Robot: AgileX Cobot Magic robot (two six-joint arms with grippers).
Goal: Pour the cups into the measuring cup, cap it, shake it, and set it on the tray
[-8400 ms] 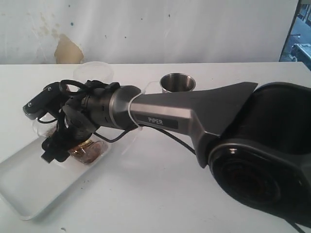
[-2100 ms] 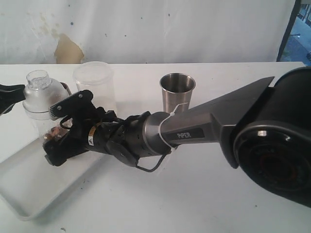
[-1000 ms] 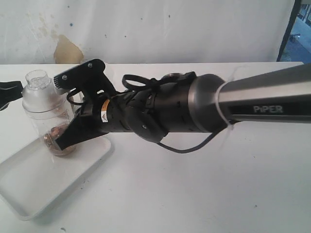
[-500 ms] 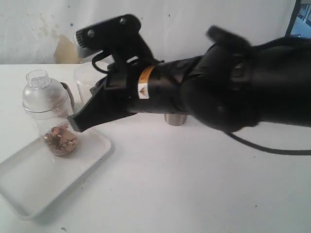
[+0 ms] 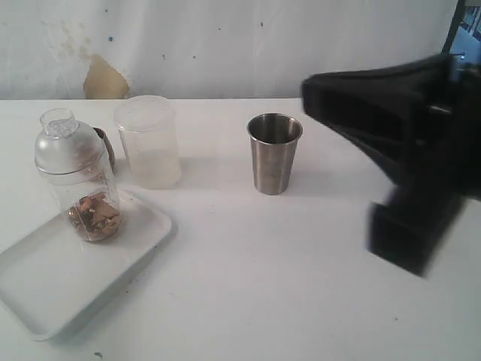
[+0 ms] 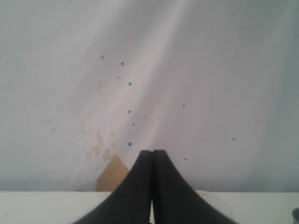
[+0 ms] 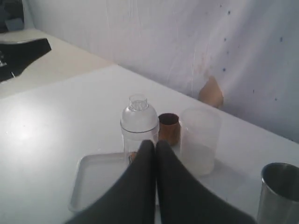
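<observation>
My right tool point(image 7: 150, 148) is closed on nothing, and my arm shows as a dark blur at the near right of the table point(image 5: 263, 293), well apart from everything. My left tool point(image 6: 152, 156) is closed and empty too, facing the wall. On the near left, the tray point(image 5: 41, 301) carries the measuring cup point(image 5: 83, 192), upright, with its domed cap point(image 5: 68, 143) on and brown bits at the bottom. Just behind it the wooden cup point(image 5: 106, 147) peeks out, and farther right stands the steel tumbler point(image 5: 274, 154). I judge pouring, capping and placing done, and little seems left
</observation>
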